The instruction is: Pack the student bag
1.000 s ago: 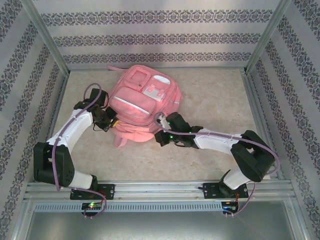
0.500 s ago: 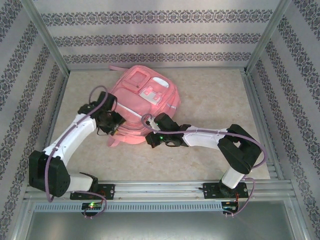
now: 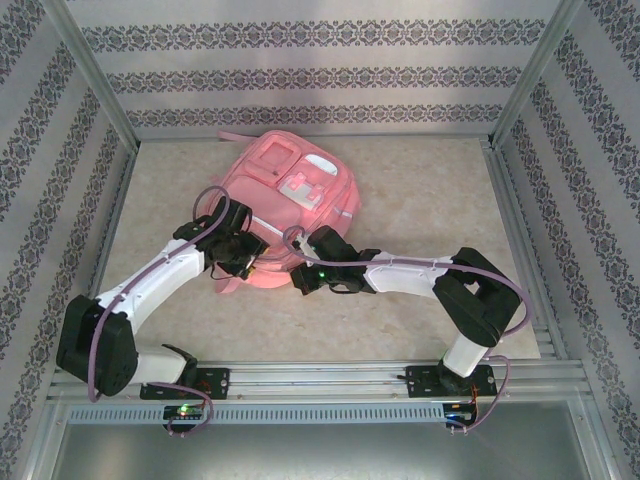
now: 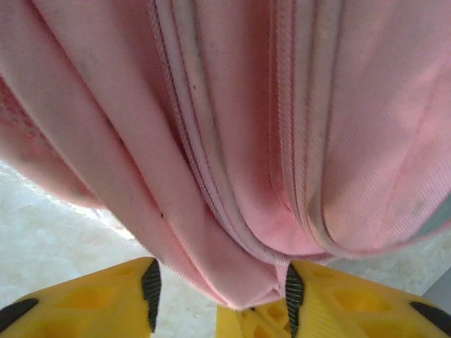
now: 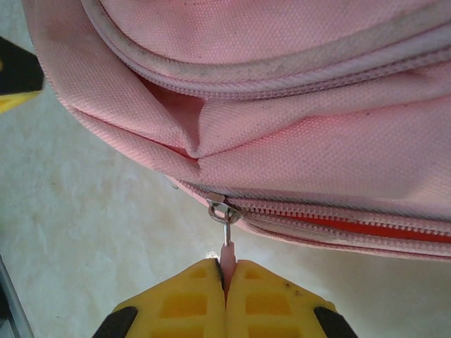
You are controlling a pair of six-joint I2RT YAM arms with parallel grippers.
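The student bag [image 3: 300, 195], a large pink backpack, lies flat on the table with its front pockets up. My right gripper [image 3: 300, 276] is at the bag's near edge. In the right wrist view it [image 5: 226, 273] is shut on the pink zip pull [image 5: 226, 253], which hangs from a metal slider [image 5: 223, 210]; right of the slider the zip shows a red gap. My left gripper [image 3: 243, 262] is at the bag's near left corner. Its jaws [image 4: 222, 282] stand open around a loose fold of the bag's fabric [image 4: 232, 127], which touches one pad.
The beige tabletop [image 3: 430, 190] is bounded by aluminium rails and patterned walls on three sides. A pink strap [image 3: 235, 136] of the bag trails toward the back wall. A yellow fingertip [image 5: 14, 77] of the left gripper sits close by at the bag's edge.
The left gripper has opened and moved right to the bag's near left corner. The right arm pulled the zip pull leftward, and the bag shifted and turned slightly.
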